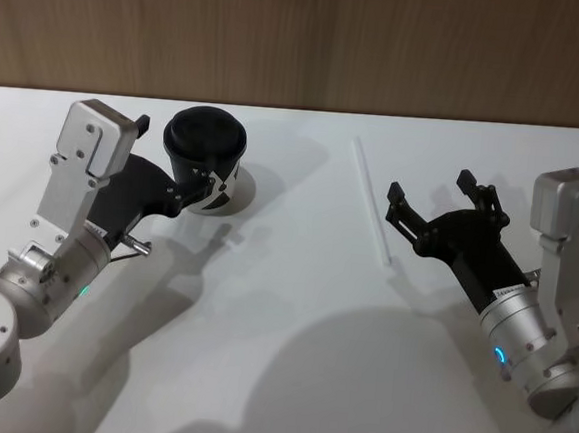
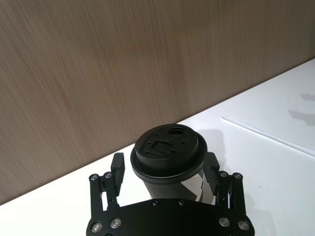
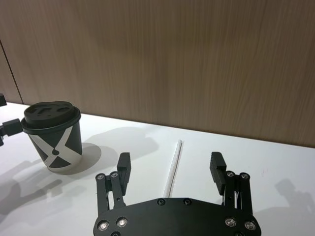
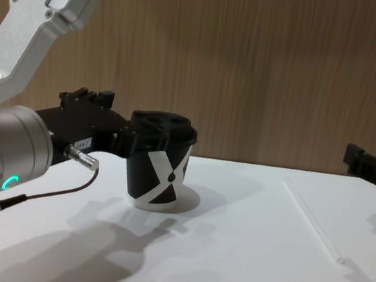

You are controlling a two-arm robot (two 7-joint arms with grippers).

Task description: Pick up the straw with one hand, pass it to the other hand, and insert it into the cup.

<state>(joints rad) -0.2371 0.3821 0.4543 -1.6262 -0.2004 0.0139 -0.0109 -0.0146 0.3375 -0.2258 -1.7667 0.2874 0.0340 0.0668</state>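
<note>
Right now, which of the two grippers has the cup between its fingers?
The left gripper: its open fingers flank the black cup. The right gripper, also open, sits beside the straw with nothing between its fingers.

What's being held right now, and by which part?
The straw lies loose on the table; right gripper is open, empty; left gripper brackets the cup just below its lid, firm hold can't be confirmed.

A white tabletop point(image 1: 292, 317) runs back to a wood-grain wall point(image 1: 304, 37). The black cup point(image 1: 206, 150) stands lid-up on the far left part. The straw point(image 1: 371, 203) lies flat to the right, well apart from it, running far to near.
</note>
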